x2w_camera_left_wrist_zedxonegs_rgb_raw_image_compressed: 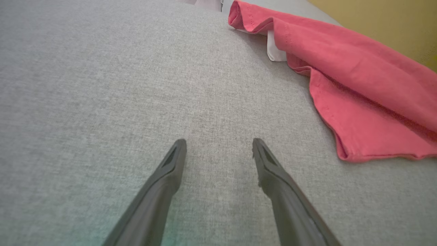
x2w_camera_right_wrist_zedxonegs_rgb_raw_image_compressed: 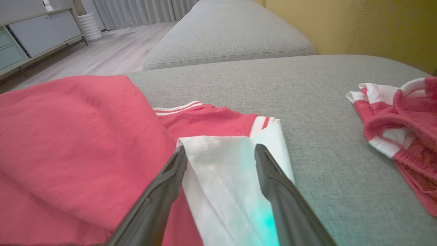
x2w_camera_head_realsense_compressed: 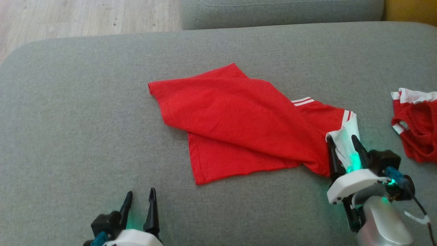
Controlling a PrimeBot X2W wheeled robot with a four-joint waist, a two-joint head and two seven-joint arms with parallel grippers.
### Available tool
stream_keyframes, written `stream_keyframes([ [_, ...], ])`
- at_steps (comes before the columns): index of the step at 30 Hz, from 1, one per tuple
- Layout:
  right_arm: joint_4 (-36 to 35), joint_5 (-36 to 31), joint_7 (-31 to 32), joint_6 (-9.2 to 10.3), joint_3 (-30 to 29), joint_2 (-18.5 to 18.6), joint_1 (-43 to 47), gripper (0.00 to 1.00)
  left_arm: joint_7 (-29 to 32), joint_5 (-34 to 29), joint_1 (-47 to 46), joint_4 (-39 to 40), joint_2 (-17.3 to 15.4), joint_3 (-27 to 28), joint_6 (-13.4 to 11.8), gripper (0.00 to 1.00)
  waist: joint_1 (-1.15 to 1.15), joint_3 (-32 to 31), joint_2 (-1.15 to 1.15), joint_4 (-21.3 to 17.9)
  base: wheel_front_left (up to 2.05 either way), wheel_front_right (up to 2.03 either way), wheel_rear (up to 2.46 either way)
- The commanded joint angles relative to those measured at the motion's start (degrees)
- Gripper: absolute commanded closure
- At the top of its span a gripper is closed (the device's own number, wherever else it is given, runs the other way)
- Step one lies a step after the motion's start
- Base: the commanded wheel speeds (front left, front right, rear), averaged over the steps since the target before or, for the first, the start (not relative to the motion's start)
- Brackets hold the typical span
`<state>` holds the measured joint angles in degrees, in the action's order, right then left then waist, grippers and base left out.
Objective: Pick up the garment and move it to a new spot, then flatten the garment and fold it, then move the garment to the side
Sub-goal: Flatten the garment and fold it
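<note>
Left hand [x2w_camera_head_realsense_compressed: 140,192]: spread, above bare couch [x2w_camera_head_realsense_compressed: 85,119].
Right hand [x2w_camera_head_realsense_compressed: 341,137]: spread, straddling white edge [x2w_camera_right_wrist_zedxonegs_rgb_raw_image_compressed: 225,160] of red garment [x2w_camera_head_realsense_compressed: 232,116].
Second garment [x2w_camera_head_realsense_compressed: 418,130]: cut off at right.

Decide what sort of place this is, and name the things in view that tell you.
Most likely a home living room. The red garment lies on a grey upholstered sofa, pale wooden floor runs beyond it, and long curtains hang near a low cabinet.
</note>
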<state>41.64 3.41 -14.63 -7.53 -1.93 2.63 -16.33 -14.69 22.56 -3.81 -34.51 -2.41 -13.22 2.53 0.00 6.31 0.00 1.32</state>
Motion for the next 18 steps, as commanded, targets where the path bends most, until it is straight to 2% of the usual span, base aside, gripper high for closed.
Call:
stream_keyframes([
  [1,-1.19,-0.57,-0.37,0.04,0.93,0.25,-2.29,0.22,-0.31,0.22,-2.51,1.15,-0.47,1.27,0.12,0.00,0.00,0.09,0.00,0.03,0.00,0.00,0.00],
  [2,-1.11,-0.66,-0.37,0.04,0.82,0.25,-2.37,0.44,-0.31,0.20,-2.56,1.17,-0.47,1.25,0.13,0.00,0.00,0.13,0.00,0.04,0.00,0.00,0.00],
  [5,-0.68,-0.73,-0.37,0.04,0.31,0.25,-2.58,1.00,-0.31,0.24,-2.62,1.15,-0.47,1.22,0.13,0.00,0.00,0.18,0.00,0.11,0.00,0.00,0.00],
  [10,-2.46,0.55,-0.37,0.04,-1.43,0.25,-2.90,1.00,-0.31,0.08,-2.44,1.44,-0.47,1.66,0.06,0.00,0.00,-0.06,0.00,-0.50,0.00,0.00,0.00],
  [14,-5.73,1.30,-0.37,0.04,-8.18,0.25,-1.07,1.00,-0.31,-0.10,-2.43,2.76,-0.47,1.84,-0.01,0.00,0.00,-0.73,0.00,-2.12,0.00,0.00,0.00],
  [15,-6.03,0.90,-0.37,0.04,-10.41,0.25,-0.31,0.93,-0.31,-0.15,-2.46,3.07,-0.47,1.90,0.00,0.00,0.00,-0.83,0.00,-2.68,0.00,0.00,0.00],
  [16,-6.17,0.43,-0.37,0.04,-12.63,0.25,0.39,0.00,-0.31,-0.18,-2.54,3.37,-0.47,1.93,0.05,0.00,0.00,-0.91,0.00,-3.28,0.00,0.00,0.00],
  [18,-7.49,-0.97,-0.37,0.04,-15.82,0.25,1.54,0.00,-0.31,-0.39,-2.86,3.78,-0.47,1.70,0.16,0.00,0.00,-0.96,0.00,-4.60,0.00,0.00,0.00],
])
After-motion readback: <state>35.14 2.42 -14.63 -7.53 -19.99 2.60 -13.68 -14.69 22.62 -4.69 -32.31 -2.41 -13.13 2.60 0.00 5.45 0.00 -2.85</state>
